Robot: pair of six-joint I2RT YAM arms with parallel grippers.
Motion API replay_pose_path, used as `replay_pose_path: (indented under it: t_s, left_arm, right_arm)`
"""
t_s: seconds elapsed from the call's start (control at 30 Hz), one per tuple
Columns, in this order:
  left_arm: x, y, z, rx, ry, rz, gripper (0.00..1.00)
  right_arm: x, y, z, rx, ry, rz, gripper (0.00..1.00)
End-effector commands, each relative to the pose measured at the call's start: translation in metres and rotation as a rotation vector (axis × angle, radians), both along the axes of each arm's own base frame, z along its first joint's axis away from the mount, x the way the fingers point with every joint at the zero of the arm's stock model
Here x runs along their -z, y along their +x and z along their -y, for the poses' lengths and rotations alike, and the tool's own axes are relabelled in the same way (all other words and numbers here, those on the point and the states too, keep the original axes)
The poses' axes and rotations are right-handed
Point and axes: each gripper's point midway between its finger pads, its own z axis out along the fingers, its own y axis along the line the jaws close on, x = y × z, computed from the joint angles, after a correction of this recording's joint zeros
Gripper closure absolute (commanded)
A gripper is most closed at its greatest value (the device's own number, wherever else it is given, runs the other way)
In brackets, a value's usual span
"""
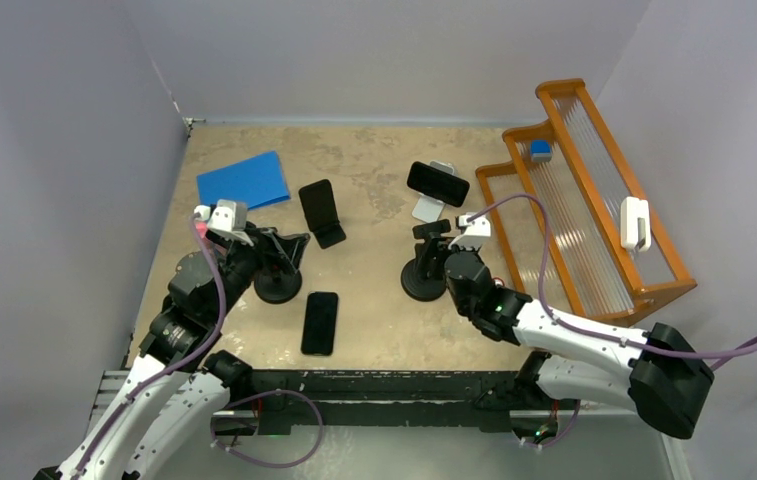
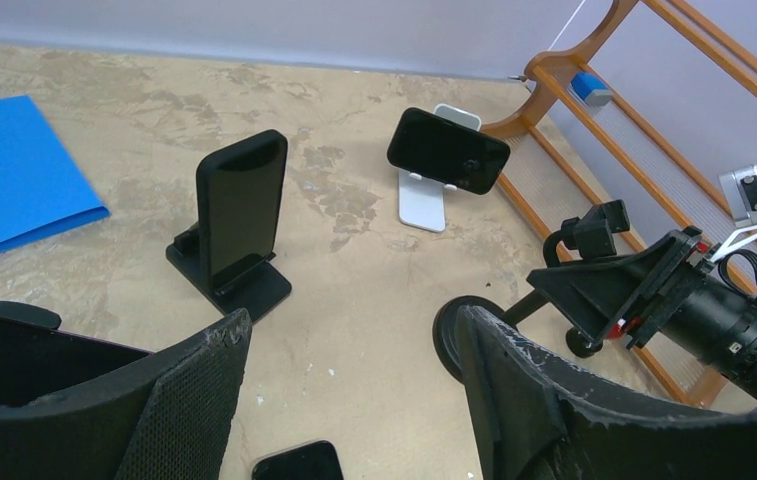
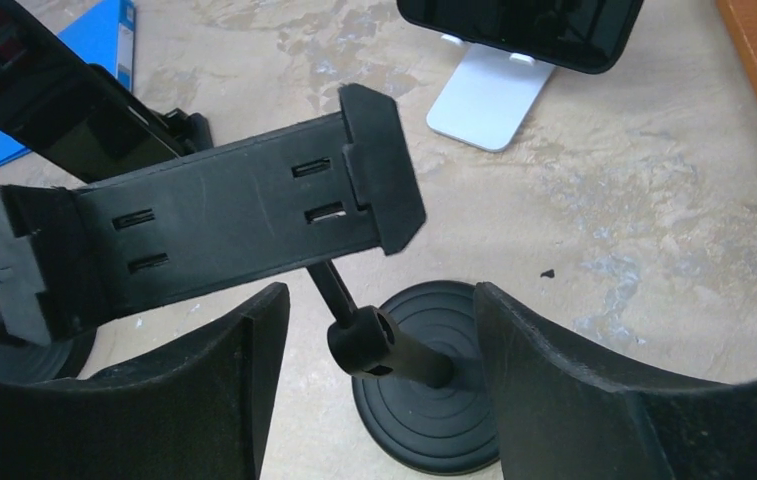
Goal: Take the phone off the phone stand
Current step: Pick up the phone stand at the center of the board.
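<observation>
One black phone rests sideways on a white phone stand. Another black phone leans upright on a black phone stand. A third phone lies flat on the table. My right gripper is open, its fingers either side of the stem of a round-base stand without touching it. That stand's clamp holder is empty. My left gripper is open high over the table, beside a second round-base stand.
A blue folder lies at the back left. An orange slatted rack fills the right side, holding a blue block and a white piece. Grey walls close in the table on the left, back and right.
</observation>
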Motion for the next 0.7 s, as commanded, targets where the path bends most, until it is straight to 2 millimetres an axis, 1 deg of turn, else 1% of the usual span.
replay_pose_path:
  t_s: [0.0,0.23,0.3,0.37,0.43,0.53,0.6,0.63,0.67]
  left_arm:
    - [-0.011,0.003,0.001,0.004,-0.007,0.042,0.27]
    - [-0.011,0.003,0.002,0.008,-0.007,0.039,0.28]
    - [-0.011,0.003,0.002,0.010,-0.008,0.041,0.28]
    - [-0.011,0.003,0.003,0.013,-0.010,0.040,0.28]
    - [-0.011,0.003,0.004,0.017,-0.009,0.039,0.28]
    - [-0.011,0.002,0.004,0.018,-0.011,0.039,0.28]
    - [-0.011,0.002,0.004,0.020,-0.011,0.039,0.28]
    - [-0.011,0.002,0.004,0.019,-0.012,0.040,0.28]
    - [-0.011,0.002,0.004,0.018,-0.011,0.039,0.28]
  right_arm:
    - [-0.022,0.012,-0.010,-0.021,0.010,0.068,0.32]
    - [-0.014,0.016,-0.015,-0.035,-0.027,0.049,0.39]
    - [-0.013,0.016,-0.014,-0.036,-0.027,0.050,0.46]
    - [-0.017,0.016,-0.014,-0.039,-0.023,0.059,0.54]
    - [-0.024,0.016,-0.015,-0.043,-0.020,0.073,0.62]
    - [-0.041,0.020,-0.019,-0.053,-0.018,0.104,0.74]
    - [-0.060,0.024,-0.023,-0.059,-0.012,0.137,0.81]
    - [-0.065,0.026,-0.025,-0.065,-0.018,0.148,0.85]
    - [-0.077,0.029,-0.029,-0.070,-0.013,0.169,0.88]
